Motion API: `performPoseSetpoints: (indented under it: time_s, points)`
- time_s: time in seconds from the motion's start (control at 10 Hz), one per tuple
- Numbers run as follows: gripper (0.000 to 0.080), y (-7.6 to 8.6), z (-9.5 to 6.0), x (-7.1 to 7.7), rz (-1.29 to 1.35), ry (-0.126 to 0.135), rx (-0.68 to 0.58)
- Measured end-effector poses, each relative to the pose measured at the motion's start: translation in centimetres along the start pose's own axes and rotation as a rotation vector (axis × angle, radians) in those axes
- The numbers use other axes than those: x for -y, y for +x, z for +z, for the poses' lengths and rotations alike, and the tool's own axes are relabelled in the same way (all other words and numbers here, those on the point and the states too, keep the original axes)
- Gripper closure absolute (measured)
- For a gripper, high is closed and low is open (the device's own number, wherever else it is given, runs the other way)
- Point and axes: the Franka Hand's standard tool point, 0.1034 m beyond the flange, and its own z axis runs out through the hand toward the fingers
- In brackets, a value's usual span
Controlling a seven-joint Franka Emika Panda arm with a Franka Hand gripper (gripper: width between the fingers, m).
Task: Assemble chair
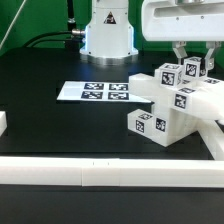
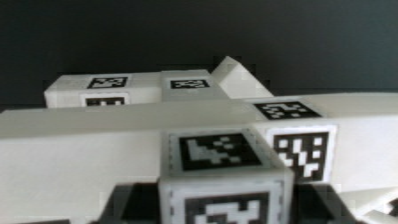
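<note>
Claw (image 1: pixel 191 66): clenched on a tagged cube (image 1: pixel 189 70) atop the chair, apparently seating it in place.
Chair (image 1: pixel 165 105): right side of the table, near the rail (image 1: pixel 100 172), likely braced there.
Marker board (image 1: pixel 93 91): one, left of the chair.
Tagged cubes: at least two visible.

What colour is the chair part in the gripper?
Matte white with black-and-white square tags; the wrist view shows it best.

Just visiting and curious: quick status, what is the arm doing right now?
Jaws shut on a small tagged cube atop the chair. Chair partly built, at the exterior view's right. Marker board apart, nothing in the way.
</note>
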Motion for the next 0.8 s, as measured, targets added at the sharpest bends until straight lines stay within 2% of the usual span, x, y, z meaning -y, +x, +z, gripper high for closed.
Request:
performPoseSetpoints:
  time_s: [0.2,0.3,0.4,0.5,0.6,0.7,0.8]
  points:
    - [0.0514,0.1,0.0,-0.1,0.079,0.003,0.005]
    - [0.0463,0.0,0.0,-0.1,0.099,-0.002,0.009]
    - [0.0463,0.1,-0.2,0.1,0.069,-0.001,0.011]
    - [0.0277,0.2,-0.4,0.2,0.049,0.002,0.011]
    - [0.0277,0.2,-0.8,0.4,0.030,0.004,0.014]
    - [0.0177,0.3,-1.5,0.7,0.004,0.010,0.016]
    - [0.0158,0.5,-2.3,1.1,-0.028,0.023,0.014]
